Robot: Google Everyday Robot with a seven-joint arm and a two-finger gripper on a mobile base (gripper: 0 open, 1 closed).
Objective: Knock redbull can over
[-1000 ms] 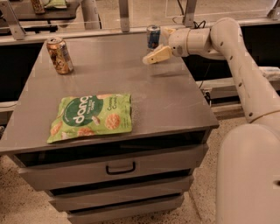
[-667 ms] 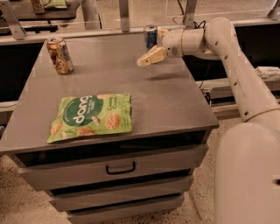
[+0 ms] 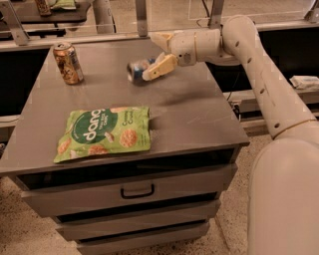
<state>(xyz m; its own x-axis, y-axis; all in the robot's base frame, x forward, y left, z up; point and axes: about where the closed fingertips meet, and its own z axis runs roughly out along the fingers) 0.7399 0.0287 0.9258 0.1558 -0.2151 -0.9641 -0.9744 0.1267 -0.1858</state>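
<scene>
Here, the gripper (image 3: 157,54) hangs over the back of the gray table (image 3: 199,114). Its two fingers are spread apart and hold nothing. The redbull can (image 3: 136,70) lies tipped on its side just left of the gripper, touching the lower finger. A brown can (image 3: 68,62) stands well off to the gripper's left.

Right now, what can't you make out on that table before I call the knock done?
All in the camera view:
- redbull can: blurred, its right end hidden by the gripper beside it; whether it lies flat or only tilts is unclear.
- gold can: label too small to read.
- far table: cut off by the top edge.
</scene>
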